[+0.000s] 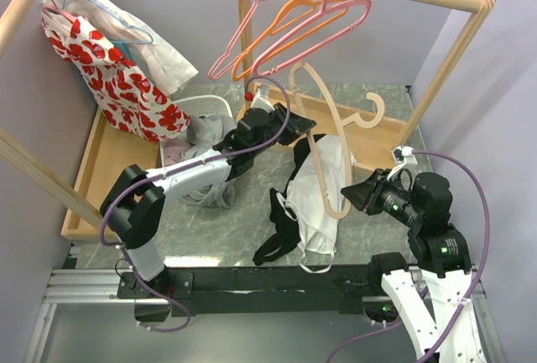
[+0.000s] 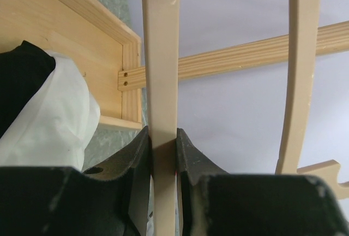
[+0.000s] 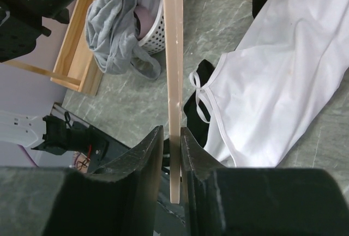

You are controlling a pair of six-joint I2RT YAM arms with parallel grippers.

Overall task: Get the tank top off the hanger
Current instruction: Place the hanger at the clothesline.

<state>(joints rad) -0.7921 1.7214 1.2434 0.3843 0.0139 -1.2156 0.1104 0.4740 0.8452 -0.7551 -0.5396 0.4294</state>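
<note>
— Left gripper (image 2: 163,138) clamped on the hanger (image 2: 161,56), right gripper (image 3: 172,138) pinching its near end!
— And the tank top (image 3: 283,67) lies crumpled on the table (image 1: 218,229), beneath that hanger.

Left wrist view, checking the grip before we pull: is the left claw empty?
No, the left claw is shut on the beige hanger, which is clamped from both sides.

Smooth plastic hanger (image 1: 323,141), cloth tank top (image 1: 323,204)
</note>
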